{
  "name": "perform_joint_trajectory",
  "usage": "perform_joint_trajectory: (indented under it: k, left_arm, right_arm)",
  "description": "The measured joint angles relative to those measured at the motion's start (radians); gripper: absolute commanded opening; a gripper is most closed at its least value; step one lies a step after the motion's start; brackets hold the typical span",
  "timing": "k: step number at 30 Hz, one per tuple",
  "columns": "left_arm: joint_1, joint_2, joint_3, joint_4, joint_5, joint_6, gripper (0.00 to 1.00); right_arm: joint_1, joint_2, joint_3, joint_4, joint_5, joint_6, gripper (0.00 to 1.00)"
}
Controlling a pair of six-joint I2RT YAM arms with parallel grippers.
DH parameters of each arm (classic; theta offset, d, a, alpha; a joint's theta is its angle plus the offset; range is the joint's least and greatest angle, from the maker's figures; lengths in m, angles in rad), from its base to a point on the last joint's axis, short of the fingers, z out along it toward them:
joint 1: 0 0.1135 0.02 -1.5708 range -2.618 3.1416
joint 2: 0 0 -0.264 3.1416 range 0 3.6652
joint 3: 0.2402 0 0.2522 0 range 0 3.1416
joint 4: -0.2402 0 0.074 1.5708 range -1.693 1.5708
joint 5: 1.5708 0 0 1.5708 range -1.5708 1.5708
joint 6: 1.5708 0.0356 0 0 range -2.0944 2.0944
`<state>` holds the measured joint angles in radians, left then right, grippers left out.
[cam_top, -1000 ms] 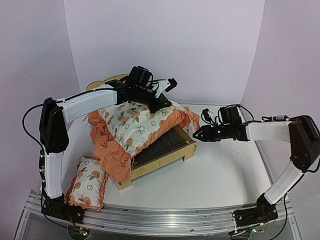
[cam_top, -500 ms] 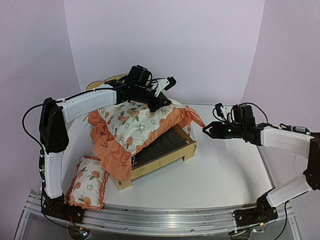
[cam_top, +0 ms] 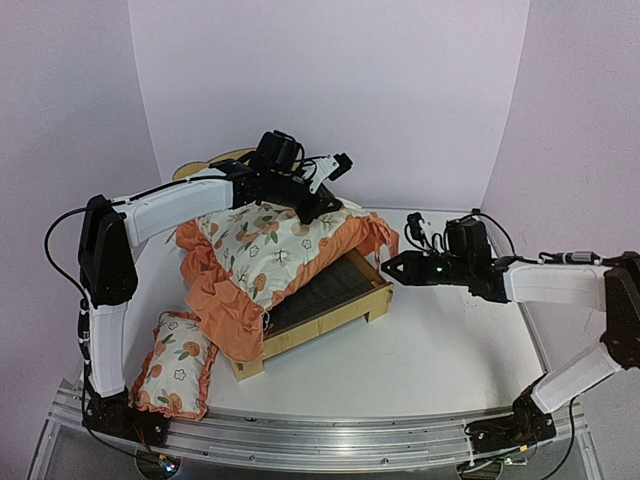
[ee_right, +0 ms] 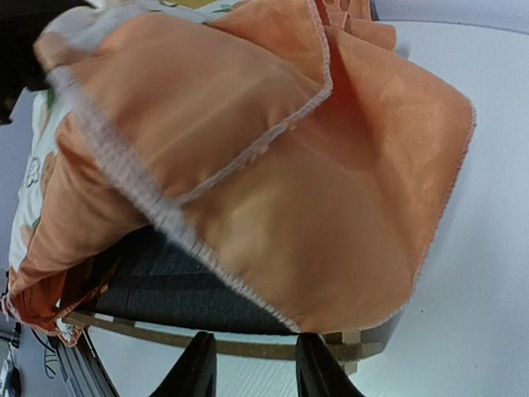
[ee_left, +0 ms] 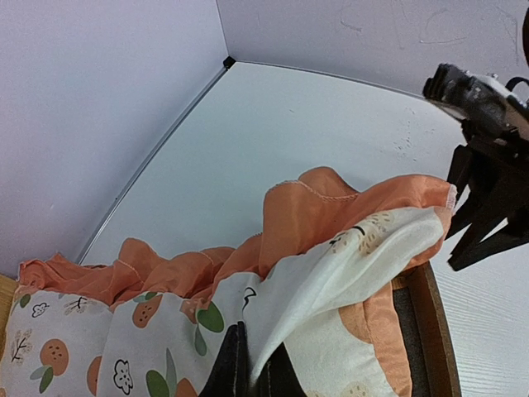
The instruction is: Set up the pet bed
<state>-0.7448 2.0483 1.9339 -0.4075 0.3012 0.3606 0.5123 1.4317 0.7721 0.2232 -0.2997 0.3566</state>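
Observation:
The pet bed (cam_top: 372,300) is a light plywood frame with a dark fabric base (cam_top: 325,285), set at an angle mid-table. A fruit-print cushion (cam_top: 262,248) with an orange ruffle lies bunched over the bed's far half. My left gripper (cam_top: 318,207) is shut on the cushion's far right edge; the wrist view shows its fingertips (ee_left: 248,368) pinching white fabric (ee_left: 347,273). My right gripper (cam_top: 390,268) stands open at the bed's right corner, holding nothing. Its tips (ee_right: 256,368) are just short of the wooden rail (ee_right: 253,348), with the ruffle (ee_right: 331,190) hanging over the rail.
A small matching fruit-print pillow (cam_top: 175,365) lies on the table at the front left, beside the left arm's base. The bed's scalloped headboard (cam_top: 212,160) shows behind the left arm. White walls close the table at the back and sides.
My right gripper drew back to the right, then came left again to the bed's right corner, with its jaws a little narrower. The left arm has not moved, but the cushion's stretched-out ruffle corner now hangs down.

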Motion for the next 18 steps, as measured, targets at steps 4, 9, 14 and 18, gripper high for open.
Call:
perform_joint_trajectory:
  k: [4, 9, 14, 18]
  left_arm:
    - [0.000, 0.000, 0.000, 0.000, 0.001, -0.003, 0.00]
    - [0.000, 0.000, 0.000, 0.000, 0.001, -0.003, 0.00]
    - [0.000, 0.000, 0.000, 0.000, 0.001, -0.003, 0.00]
    - [0.000, 0.000, 0.000, 0.000, 0.001, -0.003, 0.00]
  right_arm:
    - [0.004, 0.115, 0.074, 0.053, 0.015, 0.039, 0.29]
    - [0.007, 0.156, 0.115, 0.091, 0.031, 0.051, 0.29]
    - [0.011, 0.178, 0.126, 0.114, 0.039, 0.056, 0.23]
    - [0.017, 0.214, 0.141, 0.119, 0.039, 0.063, 0.17]
